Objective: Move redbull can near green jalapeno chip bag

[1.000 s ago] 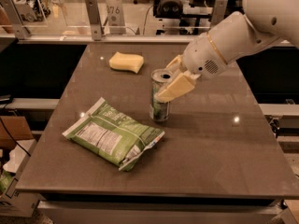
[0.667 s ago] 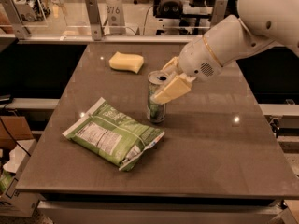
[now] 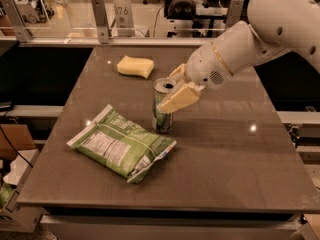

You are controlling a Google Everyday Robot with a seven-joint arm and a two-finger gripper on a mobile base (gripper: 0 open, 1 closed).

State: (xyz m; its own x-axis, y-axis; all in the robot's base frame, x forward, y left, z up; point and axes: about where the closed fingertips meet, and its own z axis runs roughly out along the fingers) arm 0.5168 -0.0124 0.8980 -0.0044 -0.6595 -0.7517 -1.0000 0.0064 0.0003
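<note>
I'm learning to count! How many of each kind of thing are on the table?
can: 1, gripped by the tool
bag: 1
yellow block: 1
Total: 3

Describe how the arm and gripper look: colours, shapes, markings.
The arm is smooth, rounded white shells with small dark dots, a thin gold ring and a speckled round grille near the wrist. The gripper, at the redbull can, has flat, pale yellow jaws. No cables show.
</note>
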